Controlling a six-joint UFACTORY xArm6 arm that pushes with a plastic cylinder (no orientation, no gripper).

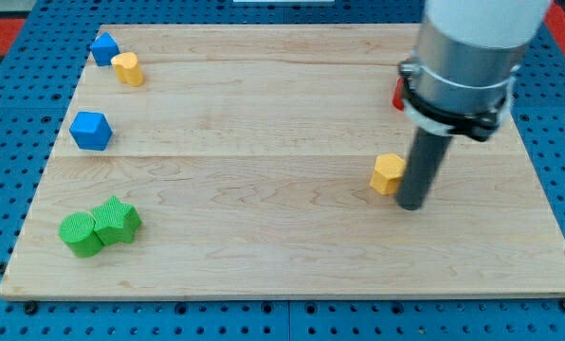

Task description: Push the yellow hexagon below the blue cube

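Note:
The yellow hexagon point(388, 174) lies at the view's right of the wooden board point(264, 256). My tip point(412, 205) rests on the board right beside it, touching or nearly touching its right side. A blue block shaped like a cube point(90, 130) sits at the view's left edge, at mid height. A second blue block point(103, 48) lies at the top left corner, touching a yellow heart-shaped block point(127, 69).
Two green blocks point(100, 227) lie together at the bottom left. A red block point(398, 93) is mostly hidden behind the arm at the upper right. The arm's wide grey body point(467, 57) covers the board's top right.

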